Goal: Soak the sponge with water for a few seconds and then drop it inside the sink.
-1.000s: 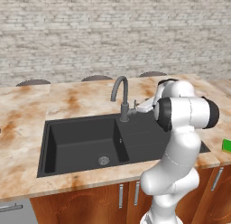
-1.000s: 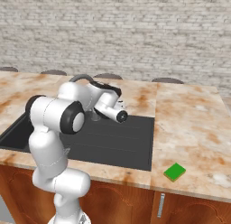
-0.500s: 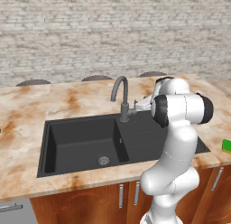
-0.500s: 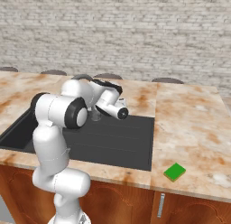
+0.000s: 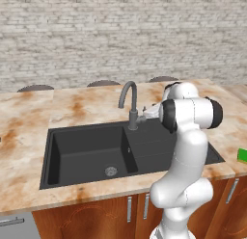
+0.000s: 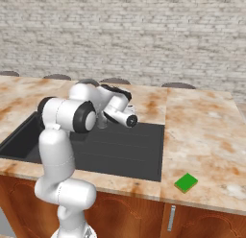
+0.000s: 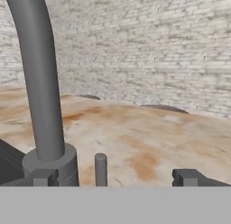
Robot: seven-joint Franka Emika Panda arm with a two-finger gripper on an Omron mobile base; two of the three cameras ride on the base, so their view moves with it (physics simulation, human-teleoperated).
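Swinging a little further round since a second ago, the white arm's upper joints now sit closer over the drainboard, while everything on the counter has stayed put. Its two-finger gripper (image 7: 115,178) hangs with jaws spread wide and nothing between them, just in front of the grey curved faucet (image 5: 129,104) (its thin lever (image 7: 100,169) stands right between the finger tips in the hand view). Beneath it the large matte black sink (image 5: 87,133) holds only its round metal drain (image 5: 111,171) at the basin floor; no stream runs from the spout. Well apart from all this, the small bright green sponge (image 6: 186,183) lies flat on the marbled tan countertop (image 6: 202,131), near the front edge to the right of the sink.
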